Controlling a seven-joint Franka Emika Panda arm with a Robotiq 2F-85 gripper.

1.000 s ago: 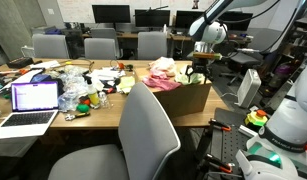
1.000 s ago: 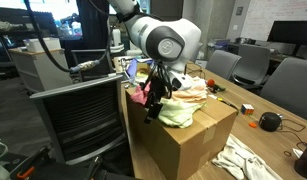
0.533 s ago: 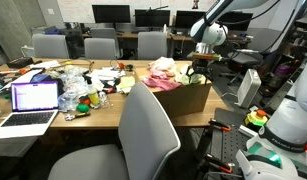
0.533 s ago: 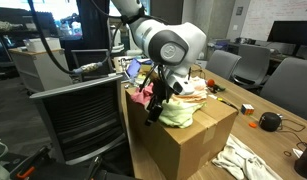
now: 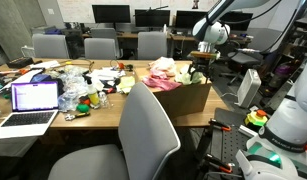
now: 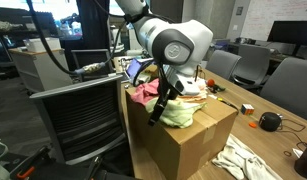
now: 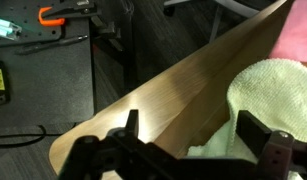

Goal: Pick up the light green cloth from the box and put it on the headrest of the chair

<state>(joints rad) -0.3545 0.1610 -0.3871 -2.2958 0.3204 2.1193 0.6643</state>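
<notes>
Cloth (image 7: 276,98) — nubbly, pale-green — atop cardboard box (image 7: 163,100)

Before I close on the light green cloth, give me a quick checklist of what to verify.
1. The fingers are open: ok, spread apart in the wrist view.
2. The light green cloth is reachable: ok, it lies on top at a corner of the box.
3. Cloth between the fingers: not ok, it sits toward one finger and the box edge fills most of the gap.
4. The pink cloth is out of the grasp: ok, off to the side.
5. Headrest of the chair free: ok, it is clear of the fingers.
</notes>
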